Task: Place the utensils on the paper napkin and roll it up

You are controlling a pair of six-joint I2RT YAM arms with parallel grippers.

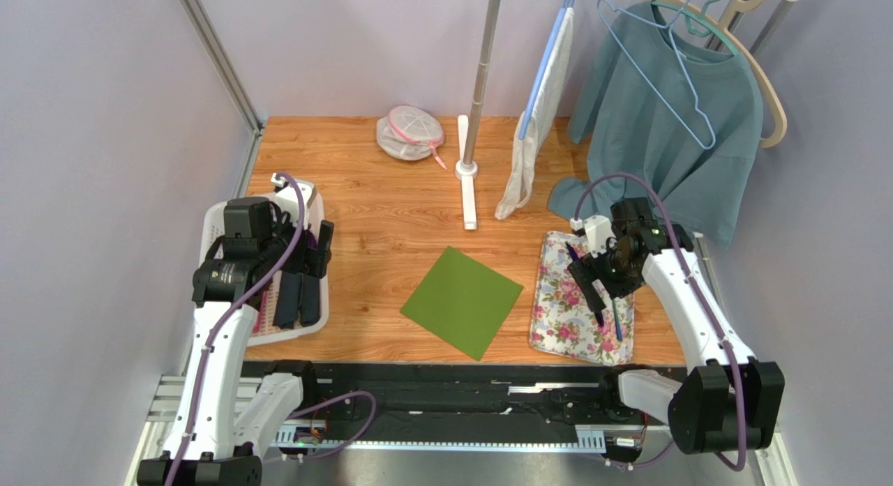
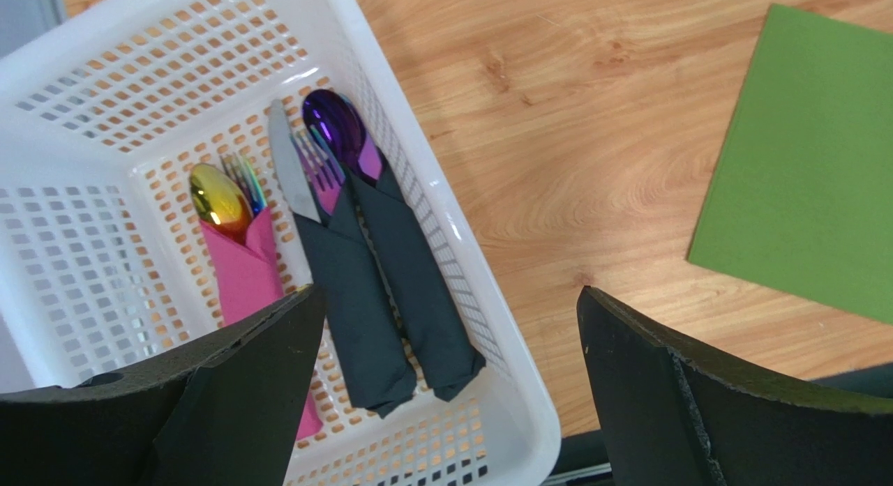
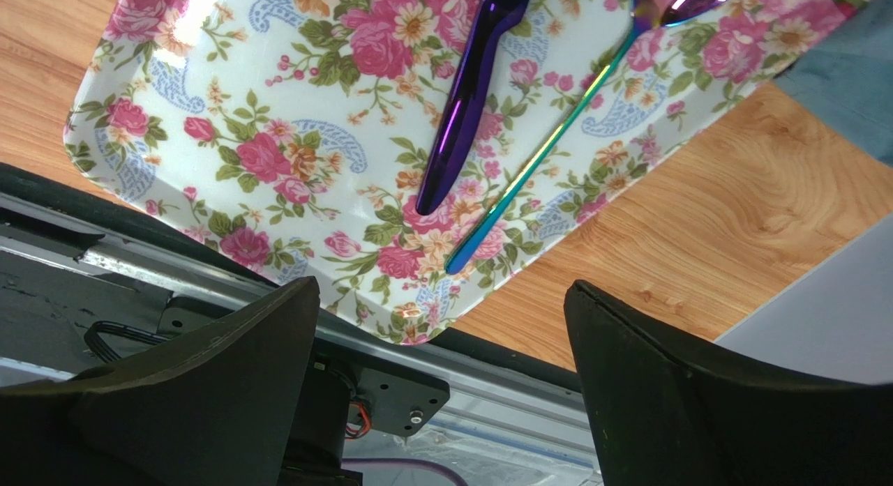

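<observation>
The green paper napkin (image 1: 462,301) lies flat on the wooden table between the arms; it also shows in the left wrist view (image 2: 807,162). The utensils lie on the floral tray (image 3: 262,141): a blue-purple knife (image 3: 466,99) and a thin iridescent-handled one (image 3: 540,151) with a glossy head at the frame's top. From above, a blue handle (image 1: 617,321) shows on the tray (image 1: 566,329). My right gripper (image 3: 440,392) is open and empty above the tray's near edge, and shows from above (image 1: 606,282). My left gripper (image 2: 451,402) is open and empty over a white basket (image 2: 503,329).
The white basket (image 1: 236,329) at the left holds two black napkin rolls (image 2: 388,287) and a pink roll (image 2: 246,272) with cutlery in them. At the back stand a white pole (image 1: 477,89), a hanging cloth (image 1: 535,130), a teal shirt on hangers (image 1: 671,120) and a mesh bag (image 1: 409,133).
</observation>
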